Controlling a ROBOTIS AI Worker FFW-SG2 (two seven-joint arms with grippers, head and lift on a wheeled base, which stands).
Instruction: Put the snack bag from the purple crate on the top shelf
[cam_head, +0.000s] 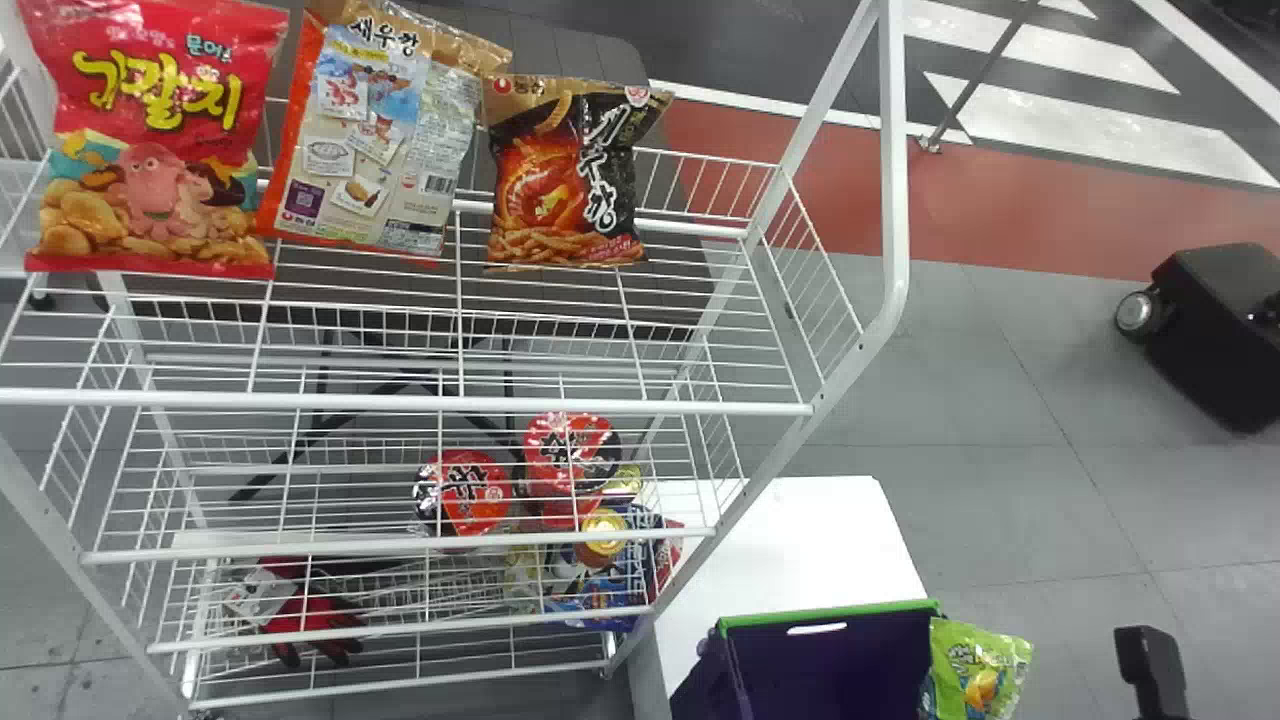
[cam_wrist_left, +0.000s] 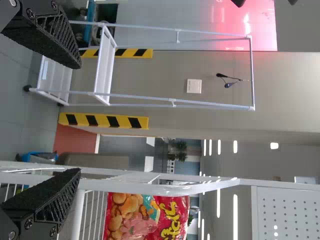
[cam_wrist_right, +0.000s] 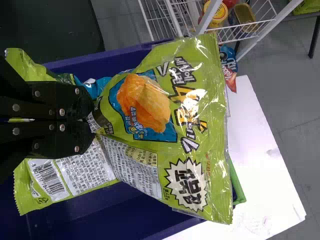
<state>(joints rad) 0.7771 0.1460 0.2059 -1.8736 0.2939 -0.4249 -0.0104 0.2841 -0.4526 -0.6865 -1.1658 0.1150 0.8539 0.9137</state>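
Left of the white table (cam_head: 840, 520) sit two red-lidded cups (cam_head: 470, 490), with a red glove (cam_head: 310, 612) farther left. Beyond the table, leftward, are red (cam_head: 210, 190), beige (cam_head: 425, 130) and black-and-orange (cam_head: 560, 180) packets; rightward, a black wheeled object (cam_head: 1210, 320).

Left black two-fingered gripper (cam_wrist_left: 80, 119) in from left wrist view's left edge, spread wide; right black two-fingered gripper (cam_wrist_right: 93, 119) at right wrist view's left edge, pinched together.
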